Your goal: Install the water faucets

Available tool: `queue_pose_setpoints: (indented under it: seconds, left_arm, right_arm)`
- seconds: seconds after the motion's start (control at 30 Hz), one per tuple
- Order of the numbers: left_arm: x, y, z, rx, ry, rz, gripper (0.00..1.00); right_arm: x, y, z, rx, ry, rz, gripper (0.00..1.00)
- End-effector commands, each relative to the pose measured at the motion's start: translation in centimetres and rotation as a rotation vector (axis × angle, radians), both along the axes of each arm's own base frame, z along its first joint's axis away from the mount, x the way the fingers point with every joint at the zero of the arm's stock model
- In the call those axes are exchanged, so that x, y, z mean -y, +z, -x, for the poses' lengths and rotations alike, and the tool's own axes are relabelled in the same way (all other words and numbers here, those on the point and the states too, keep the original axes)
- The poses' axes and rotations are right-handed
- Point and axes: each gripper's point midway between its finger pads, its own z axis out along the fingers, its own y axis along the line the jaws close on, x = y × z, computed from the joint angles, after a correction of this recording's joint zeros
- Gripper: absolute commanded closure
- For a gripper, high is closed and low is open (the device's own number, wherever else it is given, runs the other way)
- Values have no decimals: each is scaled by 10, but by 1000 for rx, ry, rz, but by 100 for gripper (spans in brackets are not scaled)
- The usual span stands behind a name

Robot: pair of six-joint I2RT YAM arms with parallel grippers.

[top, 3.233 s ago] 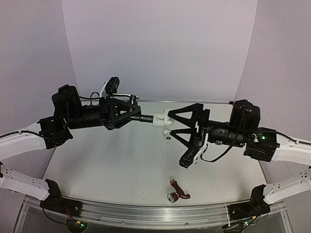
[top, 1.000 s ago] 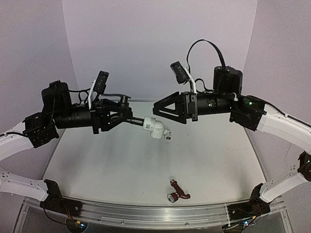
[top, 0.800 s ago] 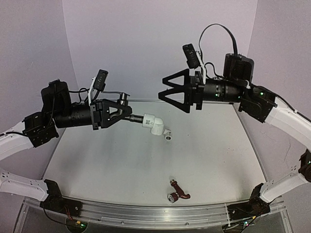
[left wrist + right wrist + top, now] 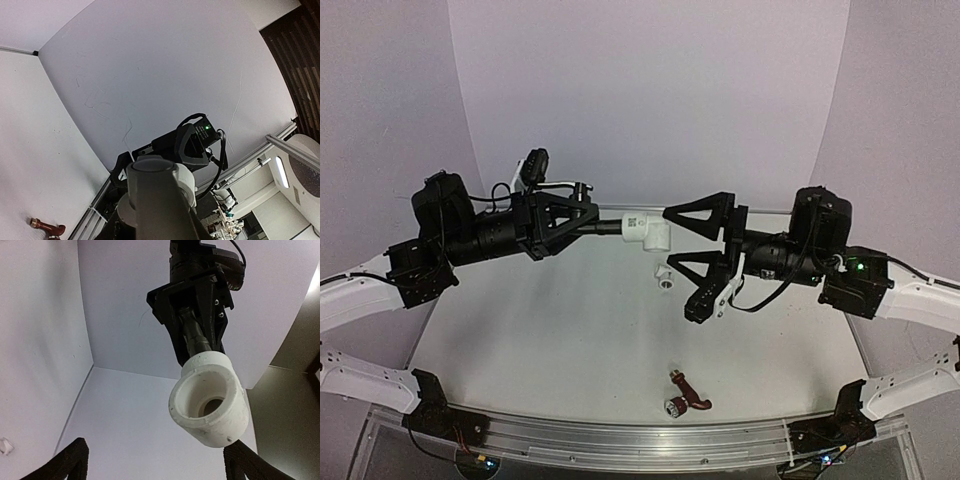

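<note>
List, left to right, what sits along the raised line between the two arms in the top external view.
left pincer → dark faucet → white elbow fitting → right pincer

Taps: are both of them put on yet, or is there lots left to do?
About halfway, it seems. Done: the dark tap has its stem in the white elbow, though how tightly is hard to tell. In hand: the left gripper holds that tap in the air, and the right gripper is open, facing the elbow. Left: the reddish-brown tap lies untouched on the table.
</note>
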Motion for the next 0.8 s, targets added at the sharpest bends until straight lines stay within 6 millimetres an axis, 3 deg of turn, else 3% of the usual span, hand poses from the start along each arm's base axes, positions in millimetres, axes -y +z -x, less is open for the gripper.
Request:
queue_pose_setpoints:
  seconds: [0.0, 0.2, 0.7, 0.77]
  left_arm:
    - [-7, 27, -1, 7, 16, 104, 100]
    - [-5, 21, -4, -23, 19, 90, 100]
    - [7, 8, -7, -66, -15, 46, 100]
    - [8, 8, -6, -65, -19, 44, 100]
  right_arm:
    - [-10, 33, 2, 272, -1, -95, 10]
    - [-20, 35, 9, 344, 49, -105, 12]
    - [-34, 20, 16, 432, 128, -25, 33]
    - [-35, 20, 16, 435, 130, -23, 40]
